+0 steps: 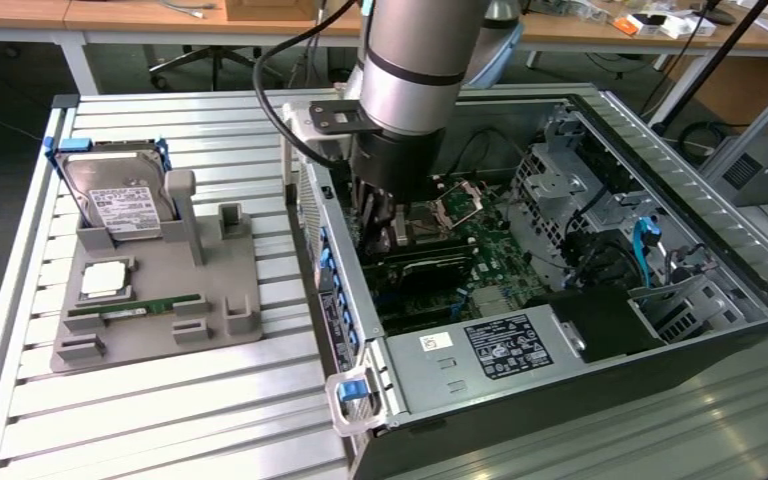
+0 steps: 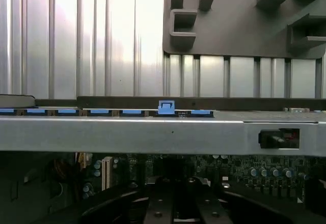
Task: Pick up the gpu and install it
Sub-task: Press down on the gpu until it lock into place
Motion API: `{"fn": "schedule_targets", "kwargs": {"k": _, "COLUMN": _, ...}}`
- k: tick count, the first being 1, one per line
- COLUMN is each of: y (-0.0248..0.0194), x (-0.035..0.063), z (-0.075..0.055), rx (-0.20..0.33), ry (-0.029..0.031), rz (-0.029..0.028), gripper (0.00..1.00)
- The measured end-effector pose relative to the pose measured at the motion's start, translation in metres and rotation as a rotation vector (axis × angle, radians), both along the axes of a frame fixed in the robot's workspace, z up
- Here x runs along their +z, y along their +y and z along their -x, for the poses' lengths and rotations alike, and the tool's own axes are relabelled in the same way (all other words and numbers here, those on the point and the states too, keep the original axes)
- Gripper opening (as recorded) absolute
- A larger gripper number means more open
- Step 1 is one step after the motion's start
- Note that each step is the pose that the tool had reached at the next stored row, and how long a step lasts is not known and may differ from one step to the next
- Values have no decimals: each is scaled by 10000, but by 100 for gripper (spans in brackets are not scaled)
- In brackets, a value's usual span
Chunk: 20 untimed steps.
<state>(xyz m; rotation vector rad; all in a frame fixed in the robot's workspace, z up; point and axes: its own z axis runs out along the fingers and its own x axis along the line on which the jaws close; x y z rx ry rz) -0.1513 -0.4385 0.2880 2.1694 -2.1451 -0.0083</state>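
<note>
GPU card, a dark flat board, sits inside the open computer case directly under the claw, apparently lying over the green motherboard; the arm hides whether the fingers touch it. The claw's fingers are together, reaching down into the case. Beyond the case wall beside the claw, a grey holder on the slatted table carries a hard drive and a green memory stick.
</note>
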Motion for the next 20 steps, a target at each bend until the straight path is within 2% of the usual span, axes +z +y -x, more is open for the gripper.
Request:
{"fn": "schedule_targets", "kwargs": {"k": 4, "y": 0, "x": -38, "z": -199, "rx": 1, "ry": 140, "rz": 1, "gripper": 11}}
{"fn": "schedule_targets", "kwargs": {"k": 8, "y": 0, "x": -74, "z": -240, "rx": 0, "ry": 187, "rz": -1, "gripper": 11}}
{"fn": "schedule_targets", "kwargs": {"k": 13, "y": -1, "x": -191, "z": -240, "rx": 0, "ry": 259, "rz": 16, "gripper": 11}}
{"fn": "schedule_targets", "kwargs": {"k": 18, "y": -1, "x": -227, "z": -241, "rx": 1, "ry": 268, "rz": 7, "gripper": 11}}
{"fn": "schedule_targets", "kwargs": {"k": 20, "y": 3, "x": -188, "z": -242, "rx": 0, "ry": 257, "rz": -2, "gripper": 11}}
